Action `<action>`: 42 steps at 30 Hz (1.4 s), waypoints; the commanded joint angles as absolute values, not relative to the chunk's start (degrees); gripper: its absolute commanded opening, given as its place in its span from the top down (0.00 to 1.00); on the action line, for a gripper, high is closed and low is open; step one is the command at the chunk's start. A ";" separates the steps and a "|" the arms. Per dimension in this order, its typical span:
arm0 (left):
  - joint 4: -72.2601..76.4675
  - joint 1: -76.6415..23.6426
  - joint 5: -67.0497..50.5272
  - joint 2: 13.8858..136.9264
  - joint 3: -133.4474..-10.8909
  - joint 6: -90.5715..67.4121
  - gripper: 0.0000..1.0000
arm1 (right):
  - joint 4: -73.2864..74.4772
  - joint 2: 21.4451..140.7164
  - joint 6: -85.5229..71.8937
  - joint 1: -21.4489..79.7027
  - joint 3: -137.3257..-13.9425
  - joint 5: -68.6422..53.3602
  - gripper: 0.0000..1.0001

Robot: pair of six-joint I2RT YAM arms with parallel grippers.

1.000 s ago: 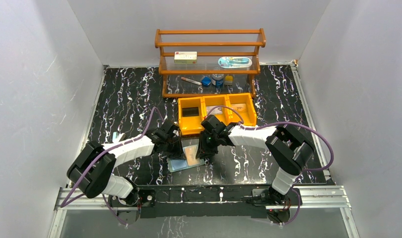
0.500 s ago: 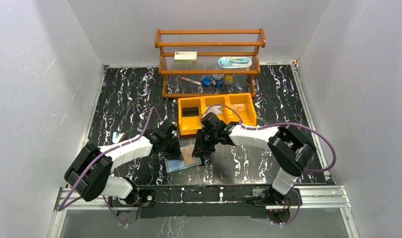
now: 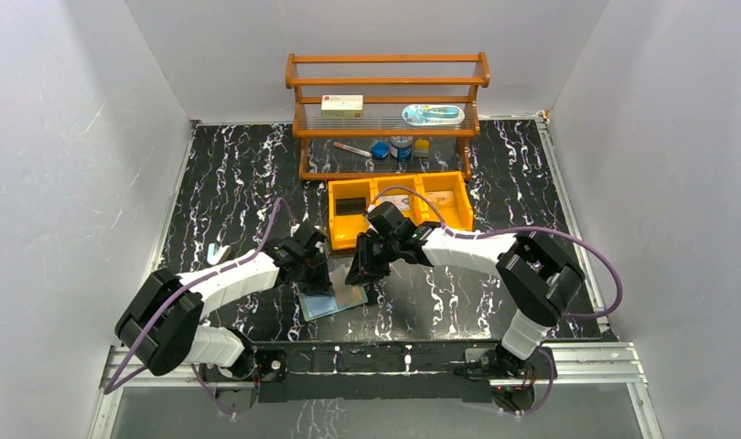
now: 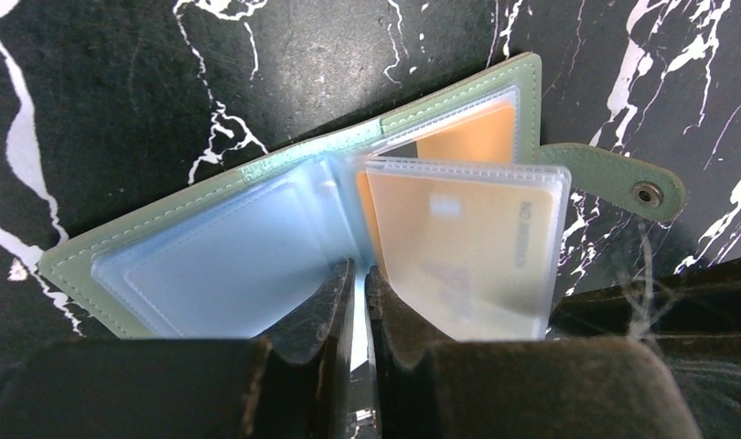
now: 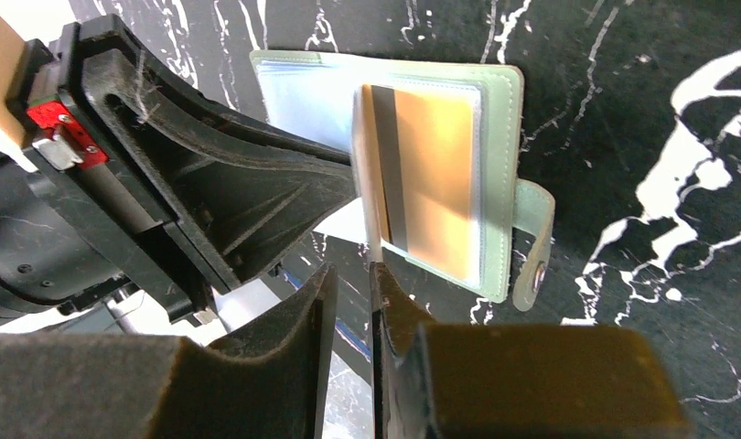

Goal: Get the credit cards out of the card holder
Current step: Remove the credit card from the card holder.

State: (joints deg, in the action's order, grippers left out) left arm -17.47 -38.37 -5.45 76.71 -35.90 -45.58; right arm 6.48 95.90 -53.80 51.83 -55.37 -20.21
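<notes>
On the black marble-pattern tabletop point(image 3: 230, 183), both grippers work at the opened sage-green bifold card holder point(image 4: 220, 261).
left gripper point(image 4: 358, 274) nearly closed, tips at the fold; right gripper point(image 5: 353, 270) a narrow empty slit at the raised clear sleeve point(image 5: 371, 165) holding an orange-tan plastic card point(image 4: 458, 247). left gripper's body blocks the holder's left half in right wrist view. Orange three-compartment bin point(image 3: 353, 240) just behind.

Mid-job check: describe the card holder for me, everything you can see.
The card holder lies open on the black marbled table: sage-green leather-like cover, pale blue clear sleeves, snap tab sticking out. One sleeve stands raised; orange cards sit inside. The left hand meets its near edge at the fold.
</notes>
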 commanded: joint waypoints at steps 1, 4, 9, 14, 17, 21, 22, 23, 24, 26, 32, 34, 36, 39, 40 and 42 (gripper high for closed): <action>-20.57 -38.32 -3.75 74.63 -37.55 -44.57 0.90 | 3.83 97.06 -53.71 52.38 -59.05 -22.97 0.73; -20.37 -38.32 -4.32 75.03 -37.77 -44.57 0.90 | 3.49 97.97 -53.49 52.66 -60.07 -23.75 0.73; -20.26 -38.32 -4.17 74.87 -37.65 -44.47 0.90 | 6.74 99.40 -52.17 53.48 -62.76 -22.23 0.73; -22.23 -38.32 -2.57 73.25 -38.35 -44.65 0.89 | 13.78 99.16 -52.98 53.70 -62.81 -13.85 0.61; -24.76 -38.32 -0.18 70.99 -39.82 -44.38 0.79 | 15.79 99.35 -52.63 53.63 -62.39 -11.57 0.57; -28.79 -38.32 3.73 68.47 -41.92 -43.77 0.62 | 15.68 99.40 -52.51 53.67 -61.67 -11.65 0.57; -29.77 -38.32 4.65 68.14 -42.02 -43.88 0.59 | 15.42 100.59 -52.36 53.68 -61.43 -11.77 0.57; -30.76 -38.32 5.64 67.91 -41.90 -44.25 0.57 | 15.14 101.06 -52.24 53.70 -61.28 -11.96 0.57; -31.46 -38.32 6.41 67.73 -41.50 -44.56 0.56 | 14.93 101.32 -52.20 53.70 -61.19 -12.22 0.57; -32.30 -38.32 6.99 67.41 -40.22 -45.29 0.54 | 14.33 101.80 -52.12 53.70 -61.04 -12.94 0.57; -33.91 -38.32 6.90 65.65 -36.14 -48.62 0.51 | 13.88 102.56 -52.06 53.67 -61.07 -13.84 0.58; -34.48 -38.32 7.03 64.54 -35.41 -49.51 0.48 | 13.93 102.86 -51.99 53.70 -61.08 -13.99 0.58; -34.62 -38.32 6.71 63.70 -34.51 -49.91 0.47 | 13.80 103.21 -51.95 53.70 -61.15 -14.38 0.58; -35.94 -38.32 6.74 63.10 -33.86 -50.57 0.47 | 13.85 103.73 -51.86 53.76 -61.34 -14.61 0.58; -35.76 -38.32 6.44 62.87 -33.39 -50.76 0.47 | 13.96 103.69 -51.91 53.78 -61.35 -14.44 0.58; -33.78 -38.32 4.93 62.32 -32.17 -50.45 0.47 | 13.80 103.84 -51.94 53.78 -61.33 -14.37 0.58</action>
State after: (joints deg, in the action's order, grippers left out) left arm -33.41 -38.37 5.56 64.27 -34.30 -49.58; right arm 14.66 102.72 -52.34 53.65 -60.99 -13.87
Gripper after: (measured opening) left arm 0.531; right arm 0.423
